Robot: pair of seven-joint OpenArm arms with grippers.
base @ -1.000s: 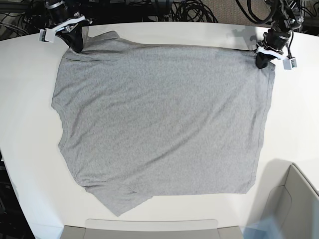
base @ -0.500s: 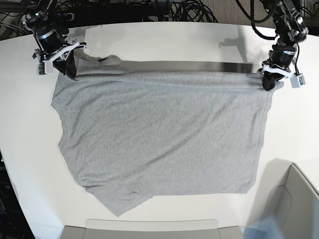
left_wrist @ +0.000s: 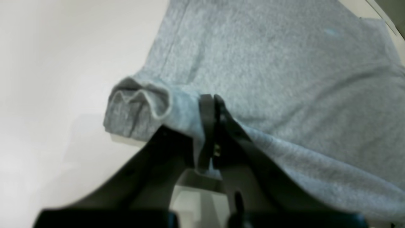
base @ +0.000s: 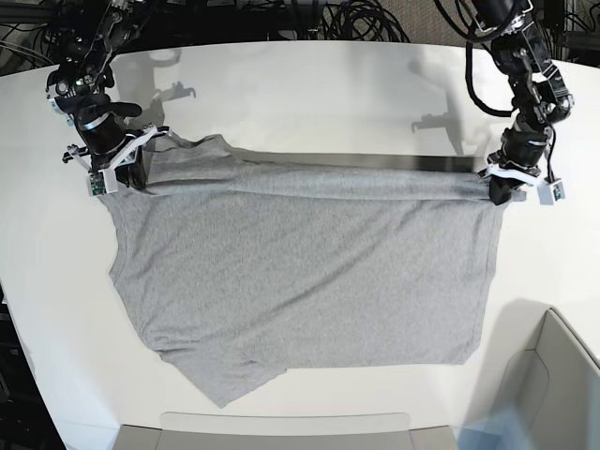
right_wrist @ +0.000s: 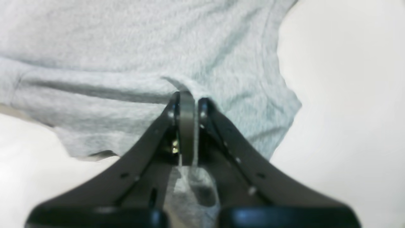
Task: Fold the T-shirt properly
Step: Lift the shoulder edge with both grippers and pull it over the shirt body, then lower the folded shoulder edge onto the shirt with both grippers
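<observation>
1. The T-shirt (base: pixel 300 272) lies spread on the white bench (base: pixel 309 84), plain grey side up, its far edge lifted into a taut rolled band stretched between the two hands.
2. The left hand (base: pixel 500 190) is clamped shut on the fabric at one end of that band; the right hand (base: pixel 127 169) is clamped shut on it at the other end, beside a sleeve.
3. Only the left wrist view shows the grip closely: cloth pinched between the dark fingers (left_wrist: pixel 207 126), with a bunched hem fold (left_wrist: pixel 139 107) bulging just beside them and the shirt (left_wrist: pixel 284 79) spreading away beyond.
4. Only the right wrist view shows fabric drawn down between that hand's fingers (right_wrist: pixel 186 126), with the shirt (right_wrist: pixel 126 63) ahead and bare bench (right_wrist: pixel 348 95) to one side.
5. The base view alone shows the surroundings: cables (base: pixel 356 19) behind the hands beyond the bench's far edge, and a grey bin (base: pixel 553 384) well apart from the left hand, near the shirt's opposite corner.
6. Nothing lies on the shirt.
</observation>
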